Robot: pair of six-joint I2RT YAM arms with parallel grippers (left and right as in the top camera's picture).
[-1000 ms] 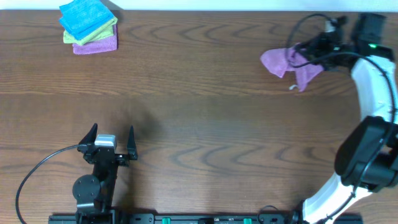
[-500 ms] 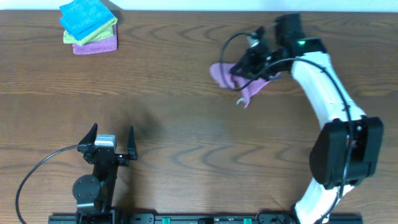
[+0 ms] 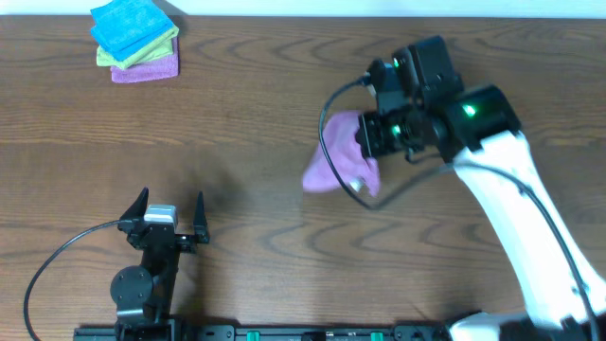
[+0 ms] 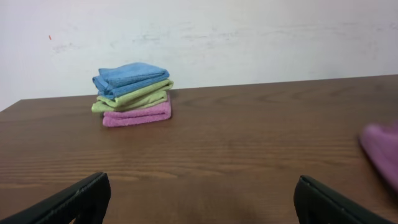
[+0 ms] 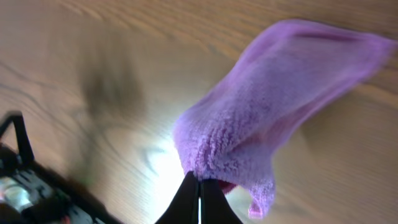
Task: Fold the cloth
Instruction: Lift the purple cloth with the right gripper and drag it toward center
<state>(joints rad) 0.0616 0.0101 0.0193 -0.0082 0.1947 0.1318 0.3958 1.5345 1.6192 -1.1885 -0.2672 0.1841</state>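
The lilac cloth [image 3: 331, 166] hangs bunched from my right gripper [image 3: 365, 144] over the middle of the table, right of centre. In the right wrist view the gripper [image 5: 199, 182] is shut, pinching an edge of the cloth [image 5: 280, 93], which trails away above the wood. A small strip hangs at the cloth's lower corner. My left gripper [image 3: 172, 206] rests at the near left, open with nothing between its fingers. Its wrist view shows the gripper [image 4: 202, 190] with fingers wide apart and the cloth [image 4: 380, 149] at the far right edge.
A stack of folded cloths [image 3: 135, 40], blue on yellow-green on purple, sits at the far left corner, also seen in the left wrist view as the stack [image 4: 132, 93] before a white wall. The right arm's cable [image 3: 333, 142] loops beside the cloth.
My right arm has swung from the far right towards the table's middle, carrying the cloth leftward and nearer. The left arm has not moved.
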